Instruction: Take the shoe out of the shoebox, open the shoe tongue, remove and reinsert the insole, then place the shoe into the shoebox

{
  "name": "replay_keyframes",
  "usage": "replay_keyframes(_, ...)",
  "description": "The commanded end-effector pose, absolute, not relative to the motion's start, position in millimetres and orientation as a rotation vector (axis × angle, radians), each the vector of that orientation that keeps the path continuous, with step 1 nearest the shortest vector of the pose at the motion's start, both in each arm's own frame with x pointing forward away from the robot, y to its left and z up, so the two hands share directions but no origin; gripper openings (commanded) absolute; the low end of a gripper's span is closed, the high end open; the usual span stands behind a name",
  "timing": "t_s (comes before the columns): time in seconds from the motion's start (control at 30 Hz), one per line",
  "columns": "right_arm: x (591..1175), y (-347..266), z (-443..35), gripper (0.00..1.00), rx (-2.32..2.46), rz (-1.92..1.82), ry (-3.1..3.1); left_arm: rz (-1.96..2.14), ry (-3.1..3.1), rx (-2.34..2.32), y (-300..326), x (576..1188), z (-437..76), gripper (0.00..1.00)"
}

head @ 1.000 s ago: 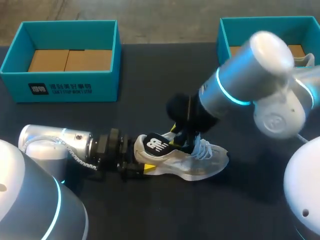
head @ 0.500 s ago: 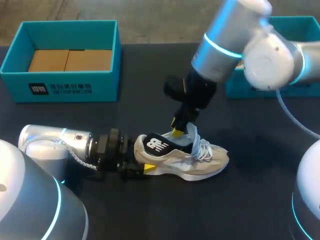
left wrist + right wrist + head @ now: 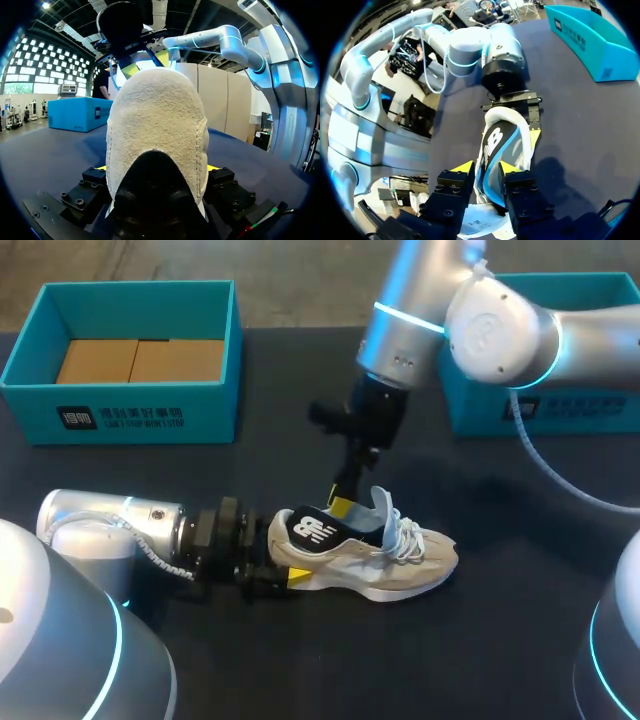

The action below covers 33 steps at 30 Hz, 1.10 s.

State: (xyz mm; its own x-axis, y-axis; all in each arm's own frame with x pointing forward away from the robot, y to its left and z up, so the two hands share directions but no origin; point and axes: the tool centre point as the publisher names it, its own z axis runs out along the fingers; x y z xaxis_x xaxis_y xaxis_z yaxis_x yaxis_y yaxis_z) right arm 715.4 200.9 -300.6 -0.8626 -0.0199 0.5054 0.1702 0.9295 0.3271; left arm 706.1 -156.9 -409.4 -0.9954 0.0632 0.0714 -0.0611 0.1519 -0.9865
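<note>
Two grippers at the light shoe [image 3: 405, 565] near the table's [image 3: 300, 670] front edge: my left gripper [image 3: 282, 576] clamps its firm heel, while my right gripper [image 3: 486, 169] is closing on the floppy insole [image 3: 495, 142], which looks best held by its edge.

Both arms: silver-grey rounded links, glowing cyan joint rings. Left arm [image 3: 105, 530], lower left: coiled cable at black wrist. Right arm [image 3: 490, 325], upper right: grey hose. Left gripper [image 3: 276, 576] and right gripper [image 3: 340, 504]: black, screwed, yellow-tipped.

Probably a robotics lab: left arm [image 3: 110, 525], right arm [image 3: 500, 330] at one table [image 3: 300, 665].
</note>
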Motion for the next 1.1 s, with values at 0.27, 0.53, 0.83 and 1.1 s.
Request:
replay_keyframes(0.27, 715.5, 204.0, -303.3, 0.0, -0.15, -0.491, -2.555, 1.985, -2.31, -0.001, -156.9, 705.8, -408.9, 0.0)
replay_keyframes(0.53, 720.4, 196.2, -285.7, 0.0, -0.193, -0.469, -2.572, 1.985, -2.31, -0.001, -156.9, 705.8, -408.9, 0.0)
replay_keyframes(0.83, 727.0, 184.7, -262.8, 0.0, -0.279, -0.424, -2.568, 1.985, -2.31, -0.001, -156.9, 705.8, -408.9, 0.0)
replay_keyframes(1.1, 729.6, 184.3, -248.1, 0.0, -0.324, -0.393, -2.571, 1.985, -2.31, -0.001, -156.9, 705.8, -408.9, 0.0)
